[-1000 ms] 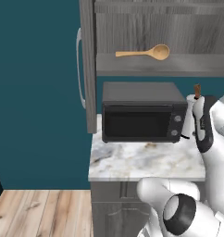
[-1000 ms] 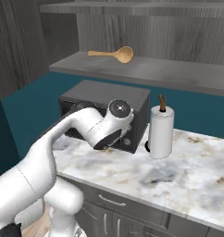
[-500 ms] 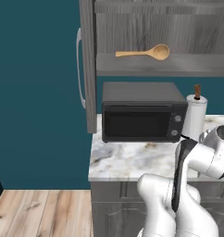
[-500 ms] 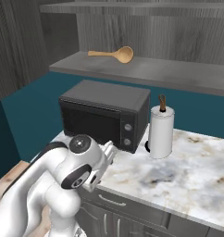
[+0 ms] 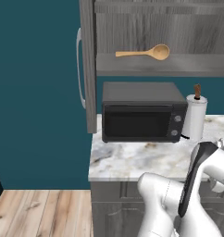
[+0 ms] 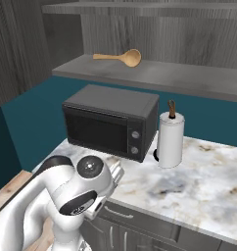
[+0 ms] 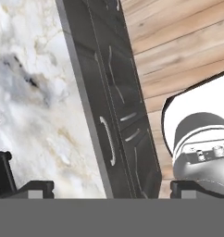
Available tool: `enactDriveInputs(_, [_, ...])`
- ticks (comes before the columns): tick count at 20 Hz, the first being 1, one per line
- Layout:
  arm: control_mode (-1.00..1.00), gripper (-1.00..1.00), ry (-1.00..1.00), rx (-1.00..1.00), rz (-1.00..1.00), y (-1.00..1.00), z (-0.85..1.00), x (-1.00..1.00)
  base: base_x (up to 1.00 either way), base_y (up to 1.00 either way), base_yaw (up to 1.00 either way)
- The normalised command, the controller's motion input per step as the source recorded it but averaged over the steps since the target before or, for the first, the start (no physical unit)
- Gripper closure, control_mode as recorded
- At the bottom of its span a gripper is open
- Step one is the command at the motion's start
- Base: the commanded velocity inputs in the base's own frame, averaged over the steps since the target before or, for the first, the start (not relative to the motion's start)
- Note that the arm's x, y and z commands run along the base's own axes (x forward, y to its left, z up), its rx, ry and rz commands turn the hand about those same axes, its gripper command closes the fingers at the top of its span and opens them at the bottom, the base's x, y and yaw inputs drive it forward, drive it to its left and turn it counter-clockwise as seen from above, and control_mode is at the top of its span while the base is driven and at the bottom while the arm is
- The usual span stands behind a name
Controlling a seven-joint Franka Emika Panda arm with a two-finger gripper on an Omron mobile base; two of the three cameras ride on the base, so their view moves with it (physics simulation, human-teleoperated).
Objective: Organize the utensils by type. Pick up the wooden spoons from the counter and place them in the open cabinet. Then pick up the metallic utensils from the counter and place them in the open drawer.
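A long tan wooden spoon (image 5: pixel 144 52) (image 6: pixel 118 57) lies on the grey inner shelf of the open cabinet (image 5: pixel 160 65) (image 6: pixel 154 73), bowl to the right. The marble counter (image 5: pixel 132 159) (image 6: pixel 203 181) runs below it. My arm is folded low in front of the counter's edge. In the hand view my gripper (image 7: pixel 111 190) is open with nothing between its fingertips (image 7: pixel 40 187). It looks along the counter's front edge (image 7: pixel 30 92) and down the dark floor cabinet fronts (image 7: pixel 114 115). The metallic utensils and the open drawer are out of view.
A black microwave (image 5: pixel 141 111) (image 6: pixel 110 120) stands at the counter's left end, with a paper towel roll (image 5: pixel 196 115) (image 6: pixel 170 137) beside it. The cabinet door (image 5: pixel 88 65) hangs open at the left. Wood flooring (image 7: pixel 178 55) lies below.
My arm has dropped from in front of the microwave to below the counter's edge. The spoon on the shelf has not moved.
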Motion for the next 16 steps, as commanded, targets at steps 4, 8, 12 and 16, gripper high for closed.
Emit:
enactDriveInputs(4, [-1.00,-1.00,0.00,0.00,0.00,0.27,-0.26,-0.05,0.00,0.00,0.00])
enactDriveInputs(8, [1.00,-1.00,0.00,0.00,0.00,0.06,-0.07,-0.02,-0.18,0.09,-0.01])
enactDriveInputs(12, [1.00,-1.00,0.00,0.00,0.00,0.00,0.00,0.00,-0.43,0.00,-0.19])
enactDriveInputs(16, [1.00,-1.00,0.00,0.00,0.00,0.00,0.00,0.00,-0.50,0.00,-0.42])
